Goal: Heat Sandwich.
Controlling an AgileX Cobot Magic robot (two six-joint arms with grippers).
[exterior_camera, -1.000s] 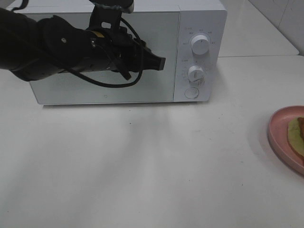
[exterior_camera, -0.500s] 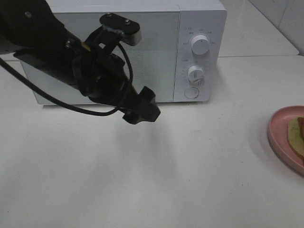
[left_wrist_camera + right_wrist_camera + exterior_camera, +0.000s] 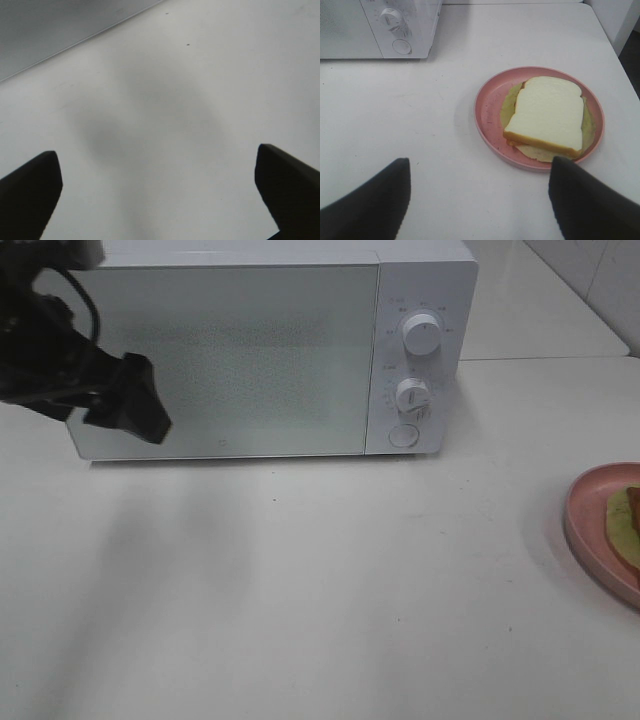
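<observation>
Sandwich (image 3: pixel 547 115) on pink plate (image 3: pixel 487 107), just ahead of right end effector (image 3: pixel 480 197), fingers spread, empty. Left end effector (image 3: pixel 160 195) spread, far off beside closed microwave (image 3: pixel 270 350).

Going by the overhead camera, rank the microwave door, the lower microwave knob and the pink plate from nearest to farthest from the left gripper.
1. Microwave door: directly behind the left gripper.
2. Lower knob: on the panel right of the door.
3. Pink plate: at the table's far right edge.
</observation>
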